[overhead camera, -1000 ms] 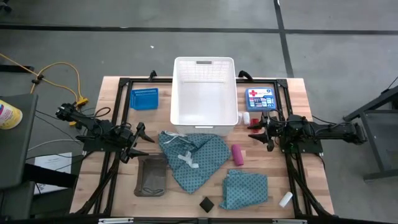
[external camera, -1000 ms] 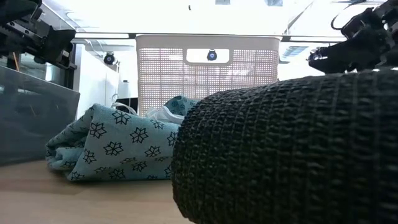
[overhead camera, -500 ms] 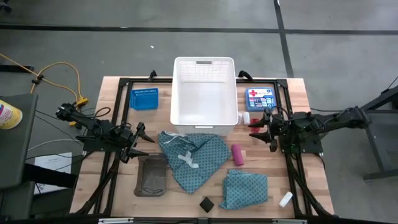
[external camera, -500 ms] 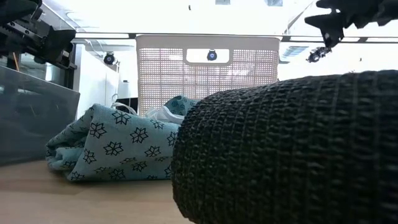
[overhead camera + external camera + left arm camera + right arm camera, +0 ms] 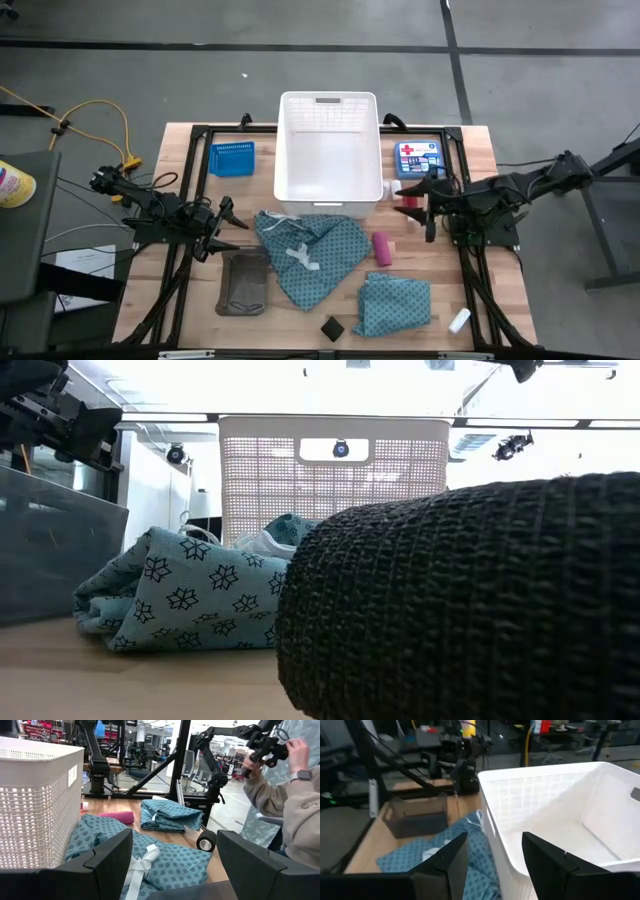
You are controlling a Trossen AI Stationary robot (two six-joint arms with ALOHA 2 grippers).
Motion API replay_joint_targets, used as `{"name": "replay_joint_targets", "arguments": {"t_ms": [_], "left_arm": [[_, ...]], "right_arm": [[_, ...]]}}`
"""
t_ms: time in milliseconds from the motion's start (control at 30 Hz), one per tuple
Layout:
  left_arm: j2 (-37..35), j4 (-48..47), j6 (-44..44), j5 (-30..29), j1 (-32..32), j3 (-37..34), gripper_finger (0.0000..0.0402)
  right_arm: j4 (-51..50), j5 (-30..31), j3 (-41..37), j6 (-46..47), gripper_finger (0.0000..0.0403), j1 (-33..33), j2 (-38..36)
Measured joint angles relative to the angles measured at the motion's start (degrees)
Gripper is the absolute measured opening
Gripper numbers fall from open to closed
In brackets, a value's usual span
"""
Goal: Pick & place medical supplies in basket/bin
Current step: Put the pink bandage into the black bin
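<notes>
From above, the big white basket (image 5: 329,152) sits at the back of the wooden surface (image 5: 185,300). Nothing is in it yet. Just in front of it lies a teal cloth (image 5: 310,252). A second folded cloth (image 5: 395,305) lies farther out, with the pink cylinder (image 5: 382,248) between the two. The right tool (image 5: 424,205) hovers beside the basket's right wall, its fingers apart and holding nothing. The left tool (image 5: 225,228) waits on the other side of the teal cloth, fingers wide apart and holding nothing.

Low down, the black bandage roll fills the front, and the basket stands behind the cloth.

Past the left tool's fingers, the cloth's white tie (image 5: 137,867) is close.

Past the right tool, we look down over the basket's rim.

I think no picking has begun. Next, the right tool should go down to something close, maybe the pink cylinder, and close on it.
</notes>
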Motion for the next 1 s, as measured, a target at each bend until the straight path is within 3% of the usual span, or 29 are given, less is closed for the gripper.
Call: {"name": "replay_joint_targets", "arguments": {"t_ms": [433,567,667,833,1000], "left_arm": [[0.0,0.0,-0.01,0.04,0.0,0.0,0.0281],[0.01,0.0,0.0,0.06,0.0,0.0,0.0281],[0.0,0.0,-0.01,0.07,0.0,0.0,0.0281],[0.0,0.0,0.0,0.09,0.0,0.0,0.0281],[0.0,0.01,0.0,0.11,0.0,0.0,0.0281]], "right_arm": [[-10.71,11.26,10.24,13.2,0.0172,6.02,10.75],[-18.31,13.43,16.05,22.71,0.0172,6.68,16.38],[-27.44,13.35,21.09,34.83,0.0172,6.66,21.45],[-43.47,6.47,27.24,58.49,0.0172,5.95,28.19],[-46.22,-4.72,27.57,69.88,0.0172,4.87,32.53]]}}
